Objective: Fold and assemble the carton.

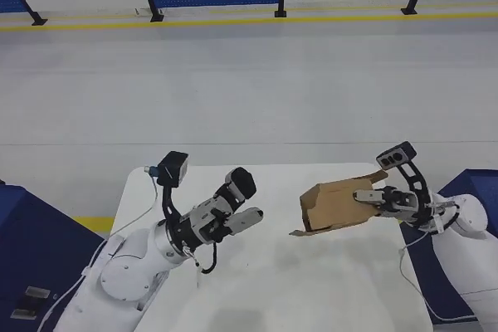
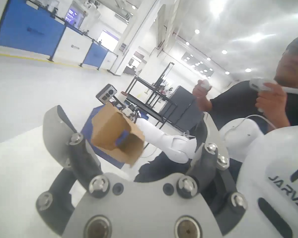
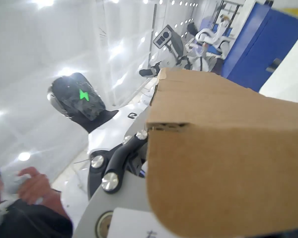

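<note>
Currently the carton (image 1: pixel 336 207) hangs at the table's (image 1: pixel 315 282) 3 o'clock, right gripper (image 1: pixel 367 199) clamped on 1 end; left gripper (image 1: pixel 247 202), fingers apart, sits at 9 o'clock. A push could twist it loose.

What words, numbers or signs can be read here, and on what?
Carton: no print shows.
Black housing: a green lightning-bolt sign, no words.
White label: print cut off, unreadable.
Blue panels: marks too blurred to read.
White shell: a maker's name, partly cut off.
</note>
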Robot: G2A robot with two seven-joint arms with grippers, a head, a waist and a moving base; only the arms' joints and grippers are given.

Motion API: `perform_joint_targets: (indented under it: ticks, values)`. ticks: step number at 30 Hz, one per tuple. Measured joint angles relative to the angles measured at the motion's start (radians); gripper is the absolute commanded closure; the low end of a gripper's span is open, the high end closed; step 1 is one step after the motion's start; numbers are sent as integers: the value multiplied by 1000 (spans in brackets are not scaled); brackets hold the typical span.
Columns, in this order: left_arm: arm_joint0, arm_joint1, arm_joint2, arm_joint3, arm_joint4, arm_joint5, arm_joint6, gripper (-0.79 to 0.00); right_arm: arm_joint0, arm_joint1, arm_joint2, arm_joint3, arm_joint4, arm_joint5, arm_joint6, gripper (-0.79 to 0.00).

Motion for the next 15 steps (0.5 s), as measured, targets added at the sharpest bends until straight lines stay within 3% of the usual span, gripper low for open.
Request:
perform_joint_targets:
  ticks: [3, 8, 13, 15]
  values:
    - [-1, 0, 1, -1, -4, 4, -3, -785, -32, -4, 15, -37, 0, -83, -24, 0]
    - [4, -1, 8, 2, -17, 33, -3, -785, -37, -5, 17, -43, 6, -89, -28, 0]
    - [-26, -5, 22, -39, -20, 364, -34, -785, -58, -10, 24, -85, -33, -120, -54, 0]
    - [-34, -8, 33, -68, -44, 455, -41, -785, -62, -11, 35, -92, -42, -154, -48, 0]
